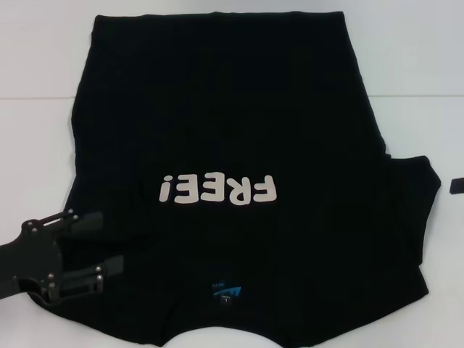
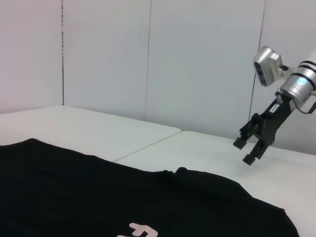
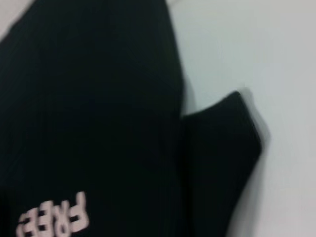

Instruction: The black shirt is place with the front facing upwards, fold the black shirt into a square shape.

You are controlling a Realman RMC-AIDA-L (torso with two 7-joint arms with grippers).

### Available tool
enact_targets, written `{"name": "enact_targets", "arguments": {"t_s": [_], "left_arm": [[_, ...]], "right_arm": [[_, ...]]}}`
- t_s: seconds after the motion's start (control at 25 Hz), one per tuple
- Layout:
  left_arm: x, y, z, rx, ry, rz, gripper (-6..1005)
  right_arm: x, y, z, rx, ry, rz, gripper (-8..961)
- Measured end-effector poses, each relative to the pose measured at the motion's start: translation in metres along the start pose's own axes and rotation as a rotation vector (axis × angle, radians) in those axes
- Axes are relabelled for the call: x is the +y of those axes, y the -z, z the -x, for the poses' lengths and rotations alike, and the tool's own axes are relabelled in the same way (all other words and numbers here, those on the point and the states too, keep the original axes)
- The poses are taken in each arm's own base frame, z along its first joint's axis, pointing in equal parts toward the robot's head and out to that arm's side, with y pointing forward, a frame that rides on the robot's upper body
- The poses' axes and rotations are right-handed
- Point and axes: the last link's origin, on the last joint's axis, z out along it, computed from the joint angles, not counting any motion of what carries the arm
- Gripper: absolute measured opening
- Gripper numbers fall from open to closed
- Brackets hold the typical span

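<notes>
The black shirt (image 1: 232, 130) lies flat on the white table, front up, with the cream "FREE!" lettering (image 1: 219, 191) and the blue neck label (image 1: 226, 291) towards me. Its right sleeve (image 1: 417, 185) sticks out sideways. My left gripper (image 1: 112, 241) is open and low over the shirt's near left shoulder area, with nothing between its fingers. My right gripper (image 2: 245, 151) is open and empty, raised above the table beyond the right sleeve; only a bit of it shows at the head view's right edge (image 1: 457, 186). The right wrist view shows the shirt (image 3: 98, 123) and that sleeve (image 3: 222, 148).
The white table (image 1: 406, 51) shows bare around the shirt at the back and on both sides. A seam runs across the table (image 2: 148, 143). A plain pale wall (image 2: 148, 59) stands behind it.
</notes>
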Motion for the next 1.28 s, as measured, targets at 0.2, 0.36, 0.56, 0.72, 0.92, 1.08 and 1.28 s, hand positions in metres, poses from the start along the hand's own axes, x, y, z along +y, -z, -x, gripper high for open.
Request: {"name": "enact_targets", "arguments": {"t_s": [0.2,0.36,0.56,0.72,0.92,1.08,1.28], "left_arm": [[0.001,0.000,0.000,0.005,0.002,0.003,811],[0.003,-0.003,-0.002,0.014,0.007,0.023,810],[0.006,-0.002,-0.003,0.023,0.009,0.039,809],[0.006,-0.001,-0.002,0.022,0.011,0.037,808],[0.007,0.000,-0.002,0.023,0.015,0.040,808],[0.008,0.000,-0.002,0.026,0.026,0.046,807],[0.009,0.001,-0.004,0.026,0.035,0.060,806]], "right_arm": [[0.003,-0.016,0.001,0.024,-0.032,-0.030,942],[0.003,-0.026,0.002,0.017,-0.060,-0.033,941],[0.008,-0.035,0.003,0.010,-0.073,-0.020,942],[0.011,-0.039,0.006,-0.005,-0.095,-0.007,942],[0.015,-0.042,0.006,0.000,-0.092,-0.003,941],[0.015,-0.045,0.003,0.010,-0.102,0.010,941],[0.015,-0.050,-0.003,0.024,-0.128,0.030,940]]}}
